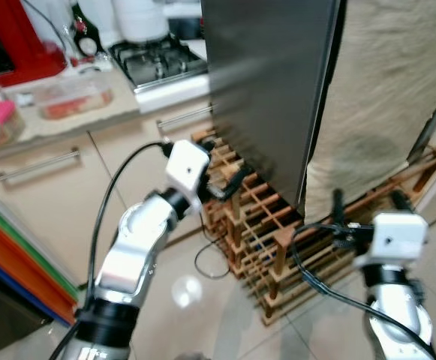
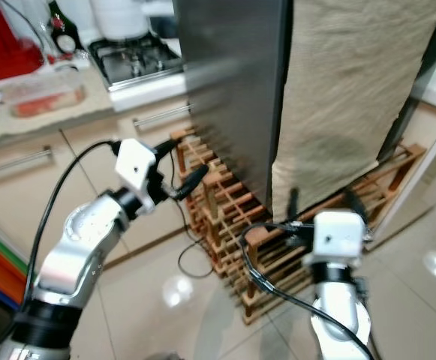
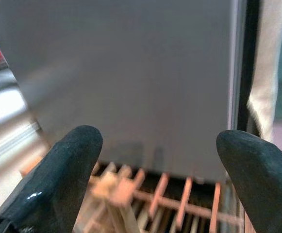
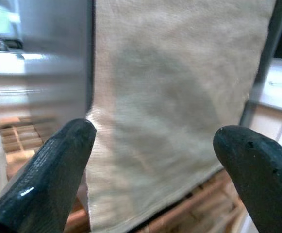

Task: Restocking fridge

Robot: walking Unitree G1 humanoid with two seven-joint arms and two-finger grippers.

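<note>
**Both arms raised before the fridge**

While you look down from the head camera, the fridge [image 1: 270, 82] stands at twelve o'clock, its grey side panel facing you and ending well above the floor. A beige cloth [image 1: 375, 97] hangs just beside it at one o'clock, draped down over its right side. Under both sits a wooden rack [image 1: 278, 240] of slats, resting on the tiled floor [image 1: 195, 300].

Your left gripper [image 1: 229, 184] is at ten o'clock, near the fridge's lower left corner and above the rack; its jaws stand wide apart and hold nothing, with the grey side panel between them in the left wrist view. Your right gripper [image 2: 323, 201] is at four o'clock, low in front of the cloth's bottom edge; its jaws are also wide and empty, framing the cloth in the right wrist view.

At eleven o'clock the surface [image 1: 67, 120] carries a clear plastic box [image 1: 75, 97] with something red inside, and a hob [image 1: 157, 60] lies just beyond it. Cupboard drawers [image 1: 45, 180] with bar handles run below.
</note>
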